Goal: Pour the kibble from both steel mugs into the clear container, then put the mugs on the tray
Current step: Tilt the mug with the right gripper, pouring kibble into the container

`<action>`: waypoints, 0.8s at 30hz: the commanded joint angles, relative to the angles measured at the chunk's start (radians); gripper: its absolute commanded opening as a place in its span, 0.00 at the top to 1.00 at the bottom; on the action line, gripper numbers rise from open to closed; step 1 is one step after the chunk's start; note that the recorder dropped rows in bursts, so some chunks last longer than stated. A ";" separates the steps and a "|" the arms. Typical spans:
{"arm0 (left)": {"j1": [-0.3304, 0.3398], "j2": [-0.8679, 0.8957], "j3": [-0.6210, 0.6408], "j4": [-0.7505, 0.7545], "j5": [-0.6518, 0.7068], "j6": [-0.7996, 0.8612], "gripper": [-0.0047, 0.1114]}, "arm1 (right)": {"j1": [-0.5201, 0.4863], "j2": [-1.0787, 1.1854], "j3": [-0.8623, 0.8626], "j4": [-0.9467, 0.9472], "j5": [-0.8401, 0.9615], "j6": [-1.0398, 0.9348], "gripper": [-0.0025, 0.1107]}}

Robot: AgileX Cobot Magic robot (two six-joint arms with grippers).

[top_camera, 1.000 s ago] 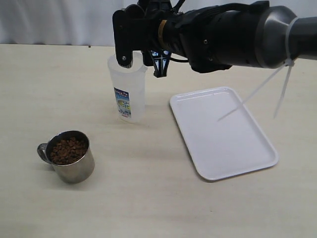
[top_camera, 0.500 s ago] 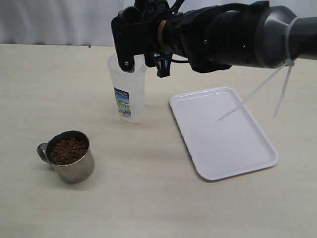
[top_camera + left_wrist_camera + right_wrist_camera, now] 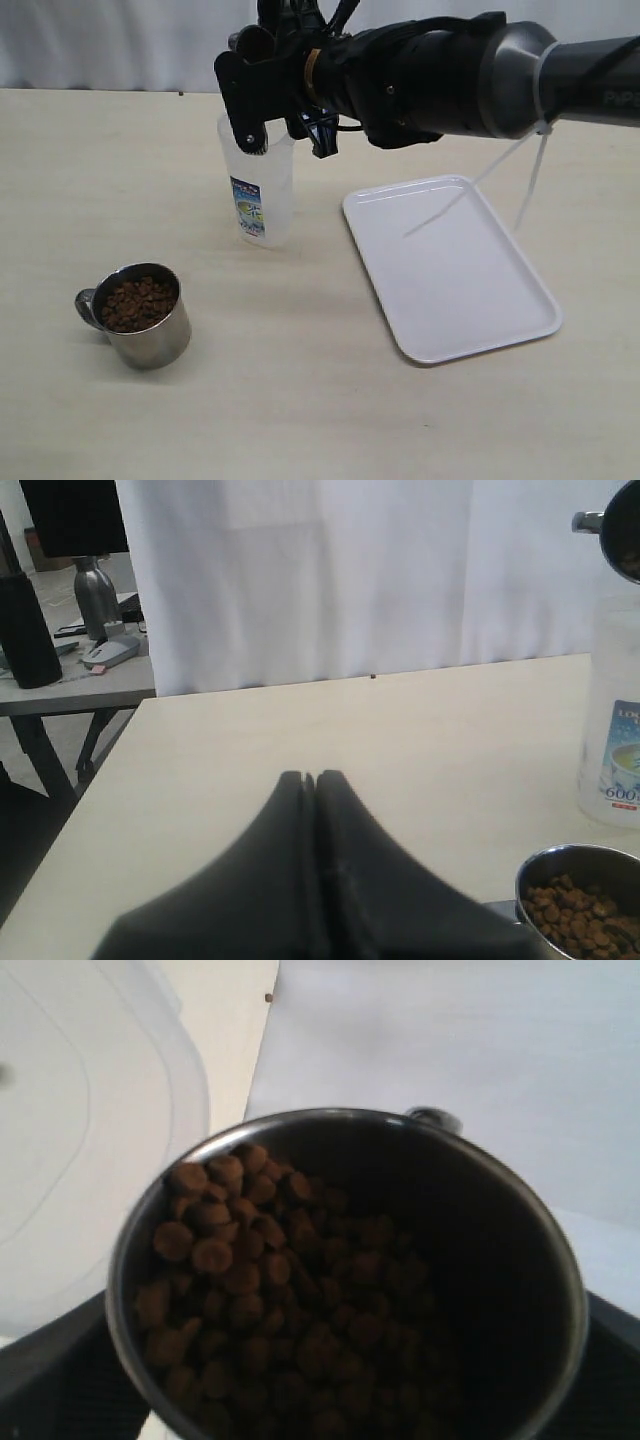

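The right gripper (image 3: 283, 112) is hovering over the tall, translucent plastic container (image 3: 262, 195). Its black fingers (image 3: 45, 1380) are standing wide, clamping 1 shiny round steel mug (image 3: 500, 1250) between them, with brown kibble (image 3: 230, 1260) heaping inside. The other mug (image 3: 152, 345), also full, is sitting at the container's 8 o'clock, and the flat white tray (image 3: 450, 270) is lying at 4 o'clock. The left gripper (image 3: 312, 780) is pressing its fingers together, empty.

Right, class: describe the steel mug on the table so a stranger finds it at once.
Find the white tray on the exterior view's right, then pass the clear container to the table's near left. The steel mug there stands alone, full of kibble; its twin hangs above the container.
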 commanded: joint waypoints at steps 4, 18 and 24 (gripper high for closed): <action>-0.008 -0.003 0.002 0.000 -0.012 -0.002 0.96 | 0.040 -0.006 -0.009 -0.012 0.078 -0.167 0.94; -0.008 -0.003 0.002 -0.002 -0.012 -0.002 0.96 | 0.053 -0.004 -0.009 -0.012 0.142 -0.209 0.94; -0.008 -0.003 0.002 -0.002 -0.012 -0.002 0.96 | 0.053 -0.004 -0.009 -0.012 0.142 -0.259 0.94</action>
